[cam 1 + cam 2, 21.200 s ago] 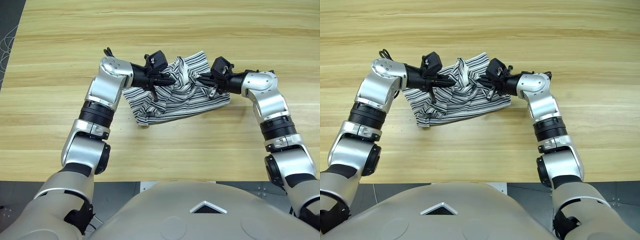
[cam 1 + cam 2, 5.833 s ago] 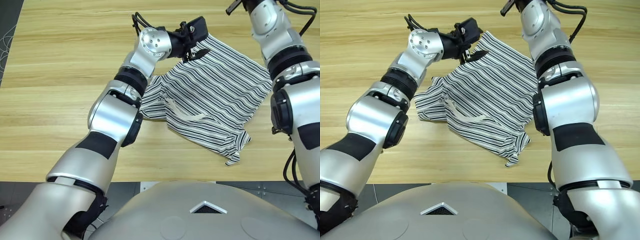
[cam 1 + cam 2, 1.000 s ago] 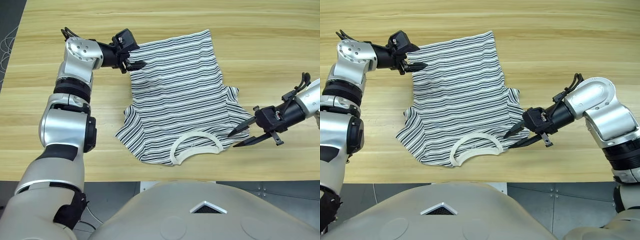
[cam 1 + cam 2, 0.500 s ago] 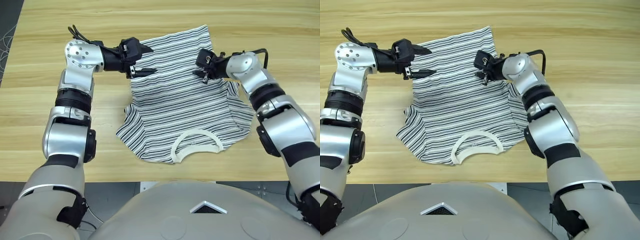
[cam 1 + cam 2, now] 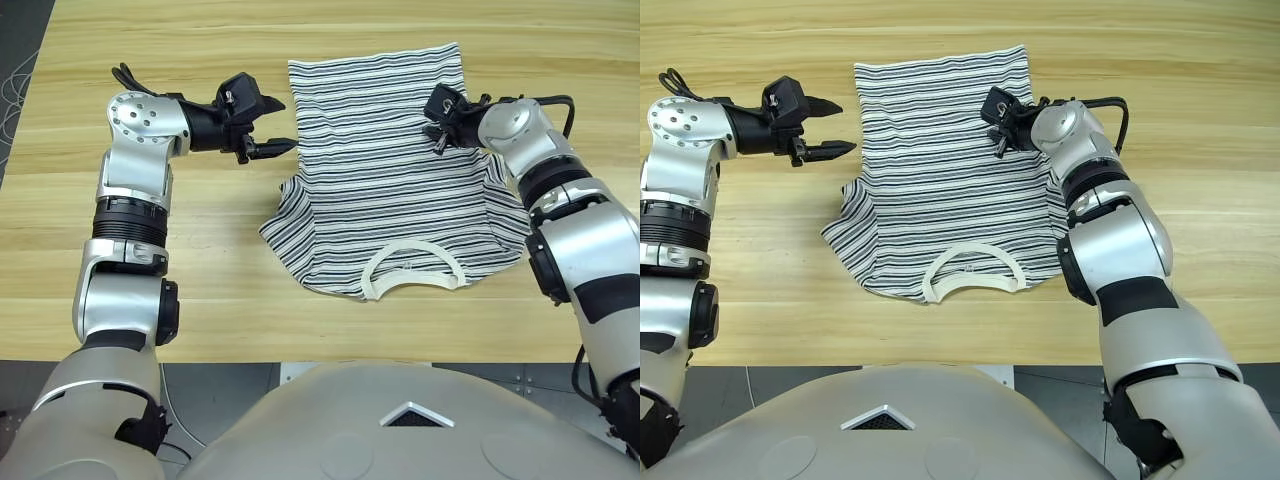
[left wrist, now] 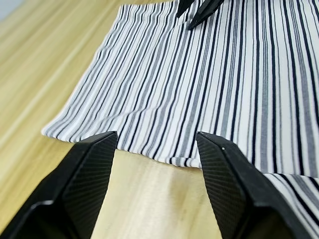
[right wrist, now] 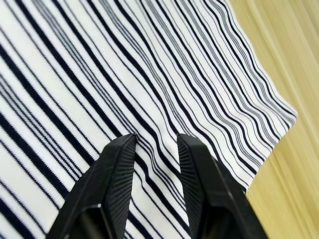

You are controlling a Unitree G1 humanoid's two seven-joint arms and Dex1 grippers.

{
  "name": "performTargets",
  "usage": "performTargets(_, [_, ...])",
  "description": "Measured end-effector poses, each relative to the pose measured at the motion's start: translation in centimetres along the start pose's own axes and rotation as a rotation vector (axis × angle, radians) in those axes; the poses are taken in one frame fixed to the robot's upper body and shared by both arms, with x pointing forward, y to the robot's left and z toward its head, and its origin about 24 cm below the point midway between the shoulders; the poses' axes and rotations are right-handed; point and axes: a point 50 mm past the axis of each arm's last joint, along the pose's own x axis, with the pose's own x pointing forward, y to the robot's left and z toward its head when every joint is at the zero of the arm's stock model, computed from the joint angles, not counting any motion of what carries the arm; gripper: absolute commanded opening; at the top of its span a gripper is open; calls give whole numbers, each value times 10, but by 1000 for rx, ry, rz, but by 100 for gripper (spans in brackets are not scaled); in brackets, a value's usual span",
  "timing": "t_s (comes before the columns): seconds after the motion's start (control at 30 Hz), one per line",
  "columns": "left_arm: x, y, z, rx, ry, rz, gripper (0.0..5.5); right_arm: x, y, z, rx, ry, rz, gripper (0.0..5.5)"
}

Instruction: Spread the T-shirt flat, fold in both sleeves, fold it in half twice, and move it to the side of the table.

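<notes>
The black-and-white striped T-shirt [image 5: 390,170] lies spread flat, white collar nearest the robot, sleeves rumpled.

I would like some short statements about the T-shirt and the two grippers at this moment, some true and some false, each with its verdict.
1. The T-shirt lies on the table with its collar nearest the robot. True.
2. The left gripper is shut on the T-shirt's edge. False: it is open, over bare wood beside that edge.
3. The right gripper is over the striped cloth. True.
4. The T-shirt is folded in half. False: it lies spread out, and a sleeve sticks out at each side.
</notes>
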Motion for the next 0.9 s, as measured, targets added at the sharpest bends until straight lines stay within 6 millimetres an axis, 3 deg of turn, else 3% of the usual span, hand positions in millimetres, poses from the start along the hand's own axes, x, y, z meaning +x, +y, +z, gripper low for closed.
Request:
performTargets(0.07, [-3,-11,5,-61,-8,-19,296,-4,-9,3,52,-35,-43,151])
performTargets(0.23, [-29,-41,2,-157,37,-98,296,-35,-65,50,63,-218,-194,151])
performTargets(0.3, [-39,-45,-3,-175,59,-105,296,-43,-76,51,64,-225,-234,151])
performTargets(0.53, [-54,-62,-34,-271,186,-137,296,-54,-88,45,81,-221,-278,151])
performTargets(0.77, [-44,-70,-58,-390,289,-117,296,-57,-92,51,66,-244,-278,151])
performTargets(0.87, [-39,-70,-59,-403,285,-125,296,-58,-93,52,58,-253,-279,151])
performTargets(0.9, [-37,-71,-59,-406,282,-129,273,-59,-93,52,58,-253,-280,156])
